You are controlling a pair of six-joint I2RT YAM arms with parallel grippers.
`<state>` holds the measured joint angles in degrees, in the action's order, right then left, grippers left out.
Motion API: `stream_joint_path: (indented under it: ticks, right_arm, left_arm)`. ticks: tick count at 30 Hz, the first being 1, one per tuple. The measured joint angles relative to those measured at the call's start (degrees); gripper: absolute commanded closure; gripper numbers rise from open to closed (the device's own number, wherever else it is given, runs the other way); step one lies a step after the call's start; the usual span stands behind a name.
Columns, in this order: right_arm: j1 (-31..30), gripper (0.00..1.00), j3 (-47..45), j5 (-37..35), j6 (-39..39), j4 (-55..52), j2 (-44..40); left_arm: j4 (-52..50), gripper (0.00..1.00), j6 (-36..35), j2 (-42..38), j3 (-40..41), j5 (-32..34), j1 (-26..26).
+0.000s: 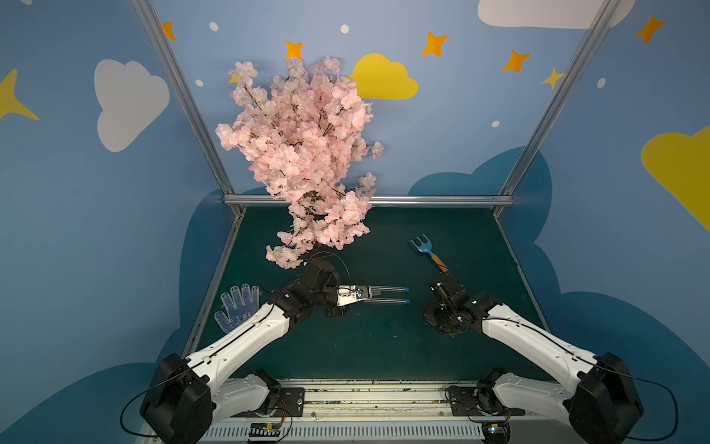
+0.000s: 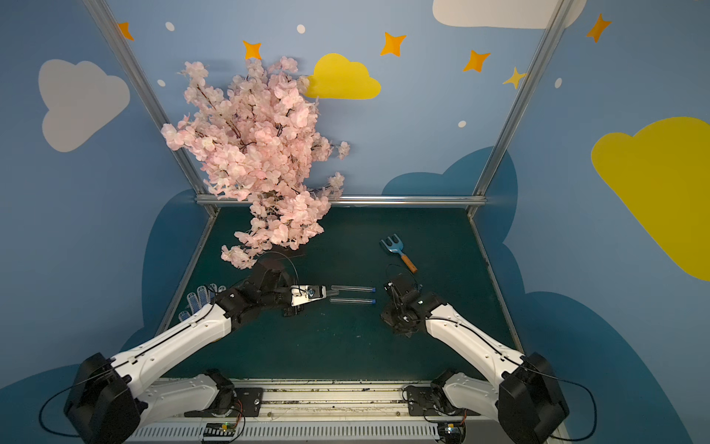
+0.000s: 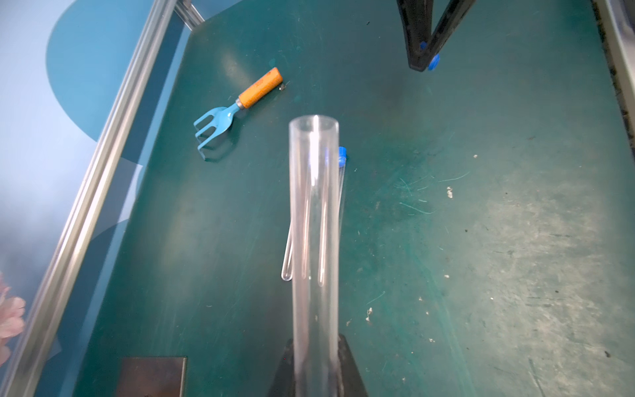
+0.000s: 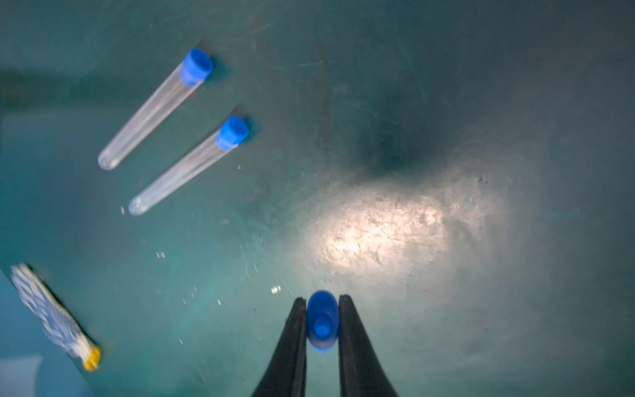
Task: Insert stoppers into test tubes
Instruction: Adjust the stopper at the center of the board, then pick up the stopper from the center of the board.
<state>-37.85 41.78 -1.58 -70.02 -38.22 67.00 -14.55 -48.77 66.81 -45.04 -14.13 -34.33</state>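
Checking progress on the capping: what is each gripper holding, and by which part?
The left gripper holds an uncapped tube near the end opposite its open mouth. The right gripper pinches a blue stopper by its sides.

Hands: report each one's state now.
Left hand: closed on a clear uncapped cylindrical test tube.
Right hand: closed on a small bright-blue plug-shaped stopper.

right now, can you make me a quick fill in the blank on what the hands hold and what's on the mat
The right hand is shut on a stopper coloured ____.
The left hand is shut on a clear test tube with ____ stopper in it.
The number of stoppered test tubes lying on the mat is ____.
The garden fork has a handle coloured ____.
Missing: blue; no; two; orange
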Motion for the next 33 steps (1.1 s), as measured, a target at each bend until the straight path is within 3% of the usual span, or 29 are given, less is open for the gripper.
stream_joint_path:
  ticks: [5, 11, 21, 33]
  right_arm:
    - [-1.99, 0.84, -1.97, -1.4, -10.03, 4.42, 2.29]
    - [-2.01, 0.84, -1.81, -1.55, -16.11, 8.37, 9.73]
    - [-1.95, 0.8, -0.35, 0.46, -20.13, 11.82, 17.29]
    - [-1.81, 0.61, 0.55, 1.66, -21.16, 13.9, 18.25]
  left_arm:
    - [0.33, 0.98, -0.66, -1.88, 1.49, 2.16, -0.44]
    - [1.2, 0.98, -1.42, -2.67, 2.08, 4.11, -1.11]
    - [2.8, 0.98, -3.34, -2.99, 3.65, 8.09, -2.23]
    - [3.74, 0.98, -3.87, -3.02, 3.65, 9.05, -2.38]
